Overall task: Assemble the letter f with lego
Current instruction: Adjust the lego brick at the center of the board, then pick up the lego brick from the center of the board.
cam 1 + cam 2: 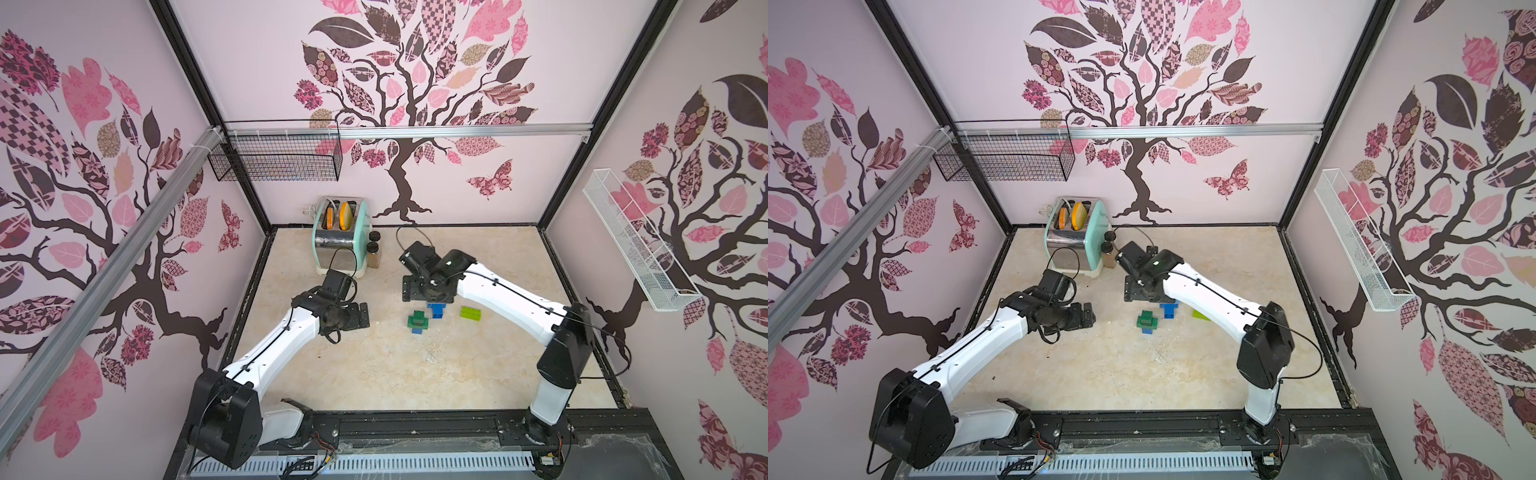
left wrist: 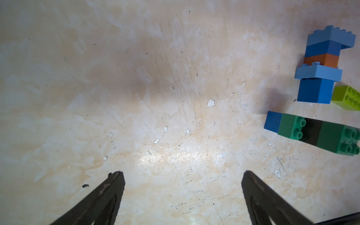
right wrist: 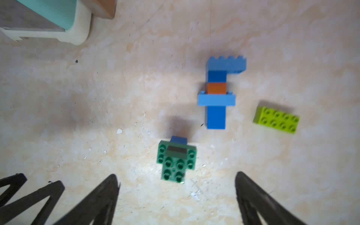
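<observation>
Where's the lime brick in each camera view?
Top view: lime brick whole, just clear of the right arm.
Top view: lime brick only a sliver, the rest hidden under the right arm.
Left wrist: lime brick cut off by the picture's edge.
Right wrist: lime brick whole, studs up.
Shared landmark: the blue stack lying next to it, in all four views.

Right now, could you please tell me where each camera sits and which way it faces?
Top views: high above the base, facing down at the table; left arm and right arm show.
Left wrist: faces the table past the open left gripper.
Right wrist: faces the table past the open right gripper.
Shared: all show the blue stack and green stack.
</observation>
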